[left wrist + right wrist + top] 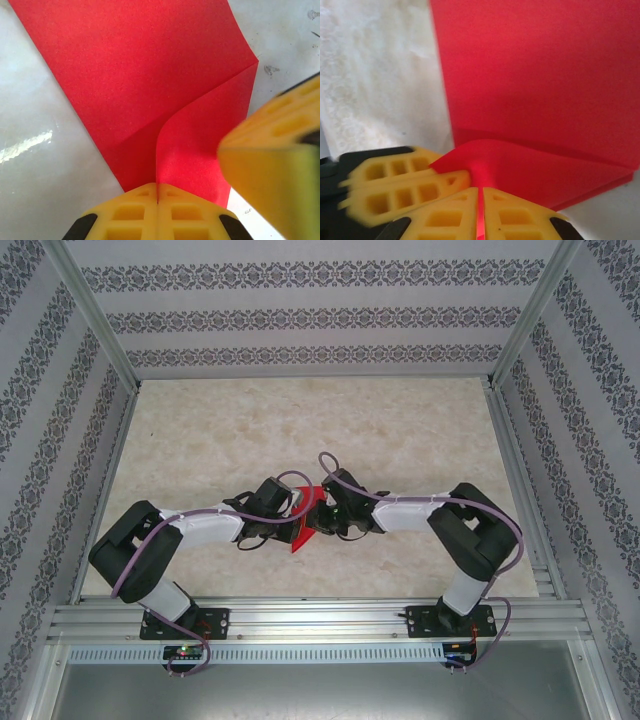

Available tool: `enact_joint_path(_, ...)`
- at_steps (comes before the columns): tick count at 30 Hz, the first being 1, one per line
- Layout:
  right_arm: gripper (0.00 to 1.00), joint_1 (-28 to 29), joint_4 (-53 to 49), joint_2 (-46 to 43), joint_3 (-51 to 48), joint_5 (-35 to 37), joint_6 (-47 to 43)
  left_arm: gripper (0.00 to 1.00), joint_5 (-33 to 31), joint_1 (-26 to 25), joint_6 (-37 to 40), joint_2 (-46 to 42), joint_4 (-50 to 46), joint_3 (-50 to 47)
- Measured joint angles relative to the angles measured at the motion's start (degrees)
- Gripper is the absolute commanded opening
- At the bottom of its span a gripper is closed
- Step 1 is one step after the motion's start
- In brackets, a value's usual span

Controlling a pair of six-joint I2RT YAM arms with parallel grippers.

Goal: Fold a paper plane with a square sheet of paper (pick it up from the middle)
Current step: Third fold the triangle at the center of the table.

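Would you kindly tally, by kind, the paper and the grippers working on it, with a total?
red paper sheet: 1, partly folded
grippers: 2, the left gripper and the right gripper, the left shut on the sheet, the right partly open around its edge
Total: 3

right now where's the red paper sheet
In the top view the square sheet of paper is near the table's front centre, between the left gripper on its left and the right gripper on its right.
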Motion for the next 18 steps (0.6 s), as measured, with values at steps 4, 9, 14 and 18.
enact_joint_path(4, 0.11, 0.0, 1.2, 2.0, -0.6, -0.3, 0.9, 0.02, 0.0, 0.0, 0.0, 0.2, 0.0, 0.1)
enact_joint_path(9, 0.13, 0.0, 1.3, 1.8, -0.6, -0.3, 0.8, 0.02, 0.0, 0.0, 0.0, 0.2, 0.0, 0.1)
enact_joint_path(14, 0.13, 0.1, 1.8, -0.2, -1.2, -0.3, 1.3, 0.02, 0.0, 0.0, 0.0, 0.2, 0.0, 0.2)
enact_joint_path(18, 0.13, 1.4, 5.5, -1.4, -3.1, -0.5, 3.5, 0.02, 0.0, 0.0, 0.0, 0.3, 0.0, 0.3)
